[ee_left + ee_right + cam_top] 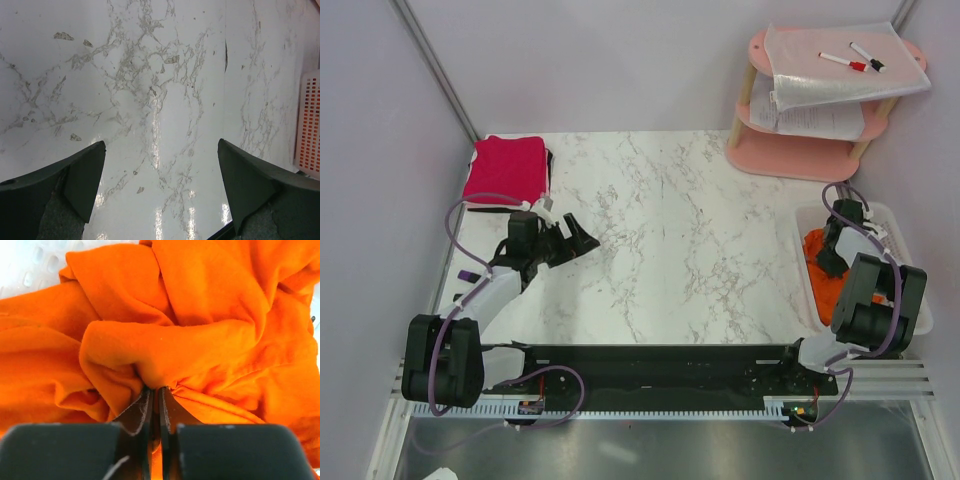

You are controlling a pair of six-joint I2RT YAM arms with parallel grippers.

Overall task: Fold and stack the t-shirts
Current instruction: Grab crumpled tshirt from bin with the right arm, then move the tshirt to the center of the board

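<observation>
Pale walls [620, 60] enclose a marbled table [680, 260] (pink shelf [770, 158] behind).

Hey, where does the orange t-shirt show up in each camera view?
Top external: orange t-shirt in the white basket at far right, partly under the right arm.
Left wrist: only orange showing through the basket's wall holes, at the right edge.
Right wrist: it fills the frame, with the right gripper pinching a fold.
Shared landmark: the basket.

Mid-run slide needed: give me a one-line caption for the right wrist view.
Wrist close-up: right fingers pinched shut on a fold of the crumpled orange t-shirt in the white bin.
</observation>
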